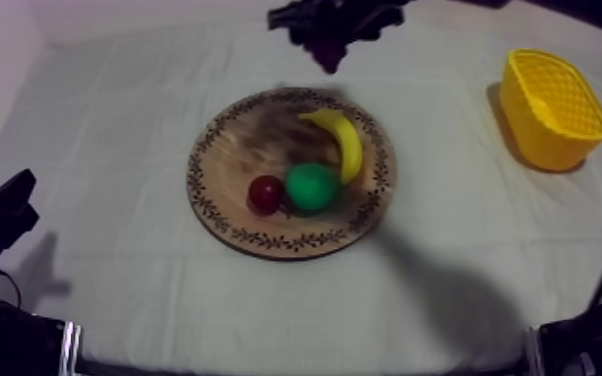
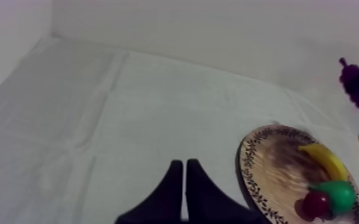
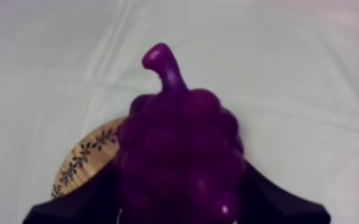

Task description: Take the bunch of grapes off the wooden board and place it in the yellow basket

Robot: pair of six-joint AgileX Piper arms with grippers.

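While the right gripper (image 1: 325, 35) hangs over the cloth just beyond the far rim of the round wooden board (image 1: 240, 135), its 2 black fingers (image 3: 277, 199) are clamped on the bunch of grapes (image 1: 327, 55), 1 finger at each side of the purple cluster. The bunch is off the board and in the air, with its stem pointing away from the wrist camera and a piece of the patterned rim below it. It is well apart from the yellow basket (image 1: 540, 140), which stands on the table's right side.

3 toy fruits lie on the board: a banana (image 1: 343, 140) curved along the right part, a green pear (image 1: 312, 186) just below it, and a small red fruit (image 1: 265, 193) touching the pear's left side.

The left gripper (image 2: 184, 170) rests low at the table's left edge, its 2 fingers lying together as a narrow wedge with nothing between them, above the bare grey-white cloth (image 1: 115, 120) beside the board.
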